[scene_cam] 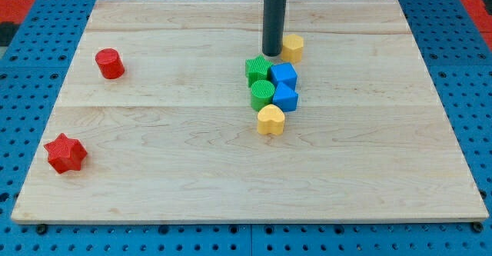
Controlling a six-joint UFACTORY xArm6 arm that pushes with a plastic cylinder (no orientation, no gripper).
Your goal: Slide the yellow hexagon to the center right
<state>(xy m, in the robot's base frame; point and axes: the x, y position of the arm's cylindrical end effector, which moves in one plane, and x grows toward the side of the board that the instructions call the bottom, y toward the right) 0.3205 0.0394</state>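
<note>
On the wooden board (154, 133), my tip (274, 54), a bare rod with no fingers to open or close, rests just beside the yellow hexagon (292, 48), at its 9 o'clock. Light, rigid, likely slippery: I'd push its left face squarely.

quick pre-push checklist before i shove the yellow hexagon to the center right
1. My tip sits close on the view's left of the yellow hexagon, the correct side for pushing it to the view's right: ok.
2. Tip already touching the hexagon: cannot tell.
3. Board to the view's right of the hexagon free of blocks: ok.
4. Green block and blue block lie just below the hexagon, close to my tip; risk of clipping them: not ok.
5. Hexagon already at center right: not ok, it sits near the view's top centre.
</note>
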